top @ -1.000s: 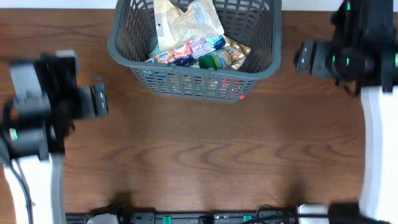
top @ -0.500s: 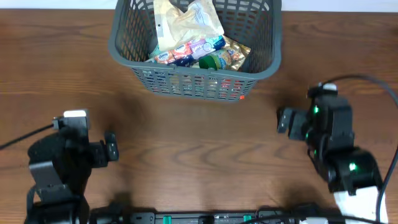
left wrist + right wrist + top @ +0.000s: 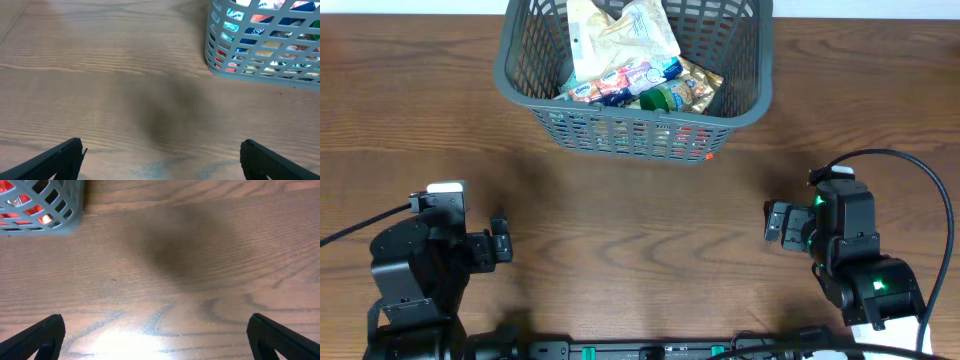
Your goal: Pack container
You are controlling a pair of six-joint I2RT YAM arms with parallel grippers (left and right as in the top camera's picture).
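The container (image 3: 525,85) is a dark grey slotted basket at the back middle of the table, holding several grocery packets (image 3: 630,55). Its corner shows in the left wrist view (image 3: 215,60) and in the right wrist view (image 3: 70,222). My left gripper (image 3: 160,160) is open and empty over bare table at the front left; in the overhead view the fingers are visible. My right gripper (image 3: 155,335) is open and empty over bare table at the front right, under its arm (image 3: 840,250).
A wooden table (image 3: 640,240) spans the view. Black equipment and cables (image 3: 650,350) line the front edge. A cable (image 3: 920,190) loops from the right arm.
Both arms have drawn back from beside the basket to the front of the table. In the last half second they shifted only slightly.
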